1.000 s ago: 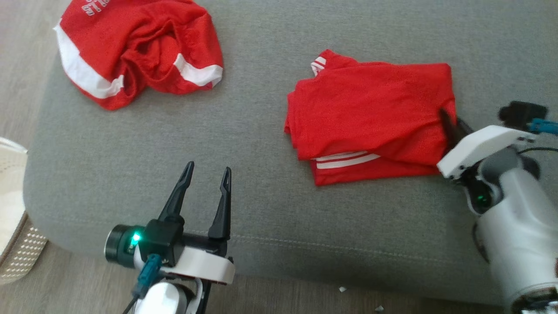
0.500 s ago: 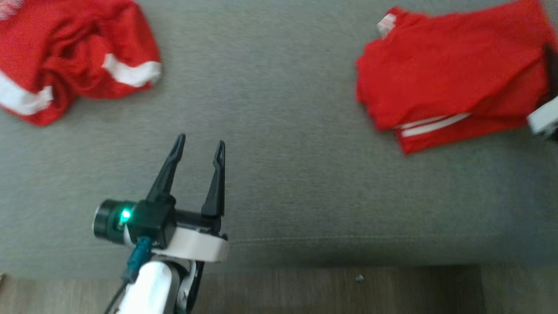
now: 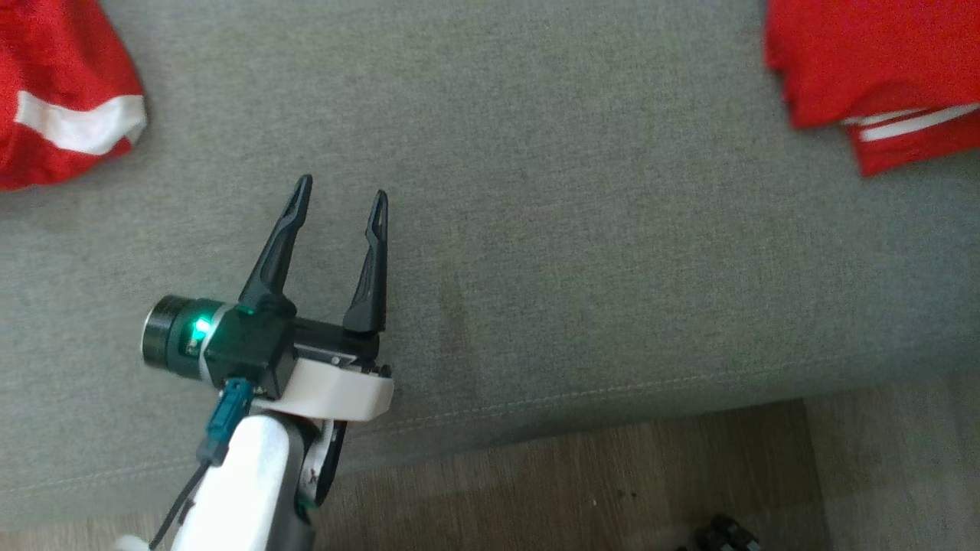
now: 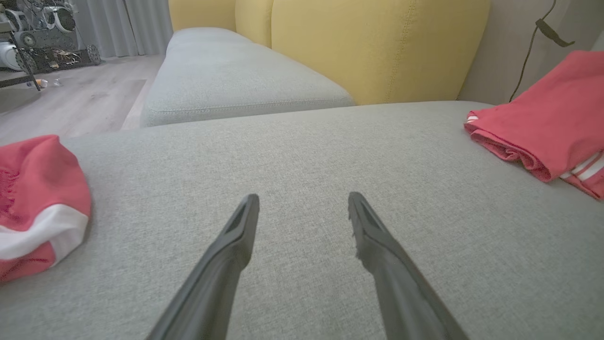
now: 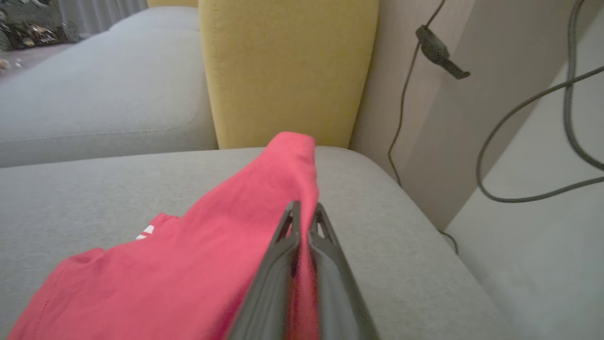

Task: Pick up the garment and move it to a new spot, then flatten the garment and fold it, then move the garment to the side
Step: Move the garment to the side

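While the right arm's fingers (image 5: 278, 264) press together on an edge of the folded garment (image 5: 188, 255) at the right end of the grey sofa cushion (image 3: 574, 229), the left arm's fingers (image 3: 277, 245) hang spread and empty over bare cushion, well apart from it; the garment lies to their right, so moving it aside looks the right arm's job

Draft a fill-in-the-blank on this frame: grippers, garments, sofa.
The right gripper is ____ on the folded red garment with white stripes.
The left gripper hovers ____ above the grey fabric sofa cushion.
The crumpled red garment with a white band lies on the robot's ____ side.
Missing: shut; open; left.
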{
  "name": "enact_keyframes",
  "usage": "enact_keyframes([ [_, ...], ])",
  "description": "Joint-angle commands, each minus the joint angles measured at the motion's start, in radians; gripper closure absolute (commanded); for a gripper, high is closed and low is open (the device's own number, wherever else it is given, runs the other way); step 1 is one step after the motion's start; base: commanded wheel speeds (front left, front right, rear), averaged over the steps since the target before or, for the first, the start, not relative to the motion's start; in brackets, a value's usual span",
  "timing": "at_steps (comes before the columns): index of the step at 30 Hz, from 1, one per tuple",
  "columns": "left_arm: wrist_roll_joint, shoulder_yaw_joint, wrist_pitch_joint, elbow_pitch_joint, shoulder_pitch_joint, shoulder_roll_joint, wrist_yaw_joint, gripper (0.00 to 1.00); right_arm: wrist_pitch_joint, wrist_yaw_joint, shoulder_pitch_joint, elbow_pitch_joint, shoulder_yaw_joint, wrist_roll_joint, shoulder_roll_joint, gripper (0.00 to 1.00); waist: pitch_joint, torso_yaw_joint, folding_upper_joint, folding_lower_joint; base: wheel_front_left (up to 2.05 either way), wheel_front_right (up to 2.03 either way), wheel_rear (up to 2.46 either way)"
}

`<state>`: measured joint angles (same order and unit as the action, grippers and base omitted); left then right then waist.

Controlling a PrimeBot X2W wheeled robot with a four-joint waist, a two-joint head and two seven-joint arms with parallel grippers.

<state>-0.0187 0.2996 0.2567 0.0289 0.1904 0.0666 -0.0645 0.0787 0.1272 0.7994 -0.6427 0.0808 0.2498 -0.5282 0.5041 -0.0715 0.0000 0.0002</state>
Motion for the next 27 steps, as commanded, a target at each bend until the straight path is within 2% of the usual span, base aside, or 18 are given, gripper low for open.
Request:
enact_keyframes([
  [1, 0.011, -0.035, 0.005, 0.034, 0.017, 0.015, 0.002, 0.00, 0.002, 0.003, 0.002, 0.042, 0.006, -0.020, -0.032, 1.00, 0.013, -0.007, 0.0000, -0.0002, 0.00, 0.00, 0.00],
  [3, 0.011, -0.032, 0.005, 0.031, 0.023, 0.016, 0.006, 0.00, 0.004, 0.003, 0.000, 0.065, 0.044, -0.075, -0.028, 1.00, 0.021, -0.006, 0.0000, -0.0002, 0.00, 0.00, 0.00],
  [4, 0.012, -0.030, 0.005, 0.029, 0.027, 0.016, 0.007, 0.00, 0.000, 0.003, 0.000, 0.076, 0.068, -0.108, -0.026, 0.86, 0.024, -0.005, 0.0000, -0.0002, 0.00, 0.00, 0.00],
  [5, 0.013, -0.028, 0.005, 0.027, 0.031, 0.016, 0.008, 0.00, -0.012, 0.003, 0.000, 0.087, 0.089, -0.144, -0.023, 0.00, 0.027, -0.003, 0.0000, -0.0002, 0.00, 0.00, 0.00],
  [9, 0.010, -0.017, 0.005, 0.019, 0.041, 0.012, 0.009, 0.00, -0.072, 0.003, -0.011, 0.142, 0.157, -0.287, 0.032, 0.00, 0.016, 0.015, 0.0000, -0.0002, 0.00, 0.00, 0.00],
  [12, 0.007, -0.013, 0.005, 0.014, 0.036, 0.009, 0.004, 0.00, -0.120, 0.003, -0.035, 0.184, 0.174, -0.370, 0.103, 0.00, -0.014, 0.034, 0.0000, -0.0002, 0.00, 0.00, 0.00],
  [14, 0.003, -0.011, 0.005, 0.008, 0.027, 0.006, -0.001, 0.00, -0.151, 0.003, -0.061, 0.199, 0.167, -0.386, 0.159, 0.00, -0.046, 0.053, 0.0000, -0.0002, 0.00, 0.00, 0.00],
  [18, -0.030, -0.013, 0.005, -0.015, -0.011, -0.003, -0.008, 0.00, -0.253, 0.003, -0.172, 0.189, 0.105, -0.346, 0.271, 0.00, -0.152, 0.121, 0.0000, -0.0002, 0.00, 0.00, 0.00],
  [24, -0.087, -0.039, 0.005, -0.047, -0.057, -0.012, -0.004, 0.00, -0.337, 0.003, -0.321, 0.192, 0.035, -0.262, 0.372, 0.00, -0.271, 0.193, 0.0000, -0.0002, 0.00, 0.00, 0.00],
  [27, -0.100, -0.057, 0.005, -0.059, -0.091, -0.014, -0.009, 0.00, -0.340, 0.003, -0.411, 0.275, -0.002, -0.224, 0.407, 0.00, -0.341, 0.216, 0.0000, -0.0002, 0.00, 0.00, 0.00],
])
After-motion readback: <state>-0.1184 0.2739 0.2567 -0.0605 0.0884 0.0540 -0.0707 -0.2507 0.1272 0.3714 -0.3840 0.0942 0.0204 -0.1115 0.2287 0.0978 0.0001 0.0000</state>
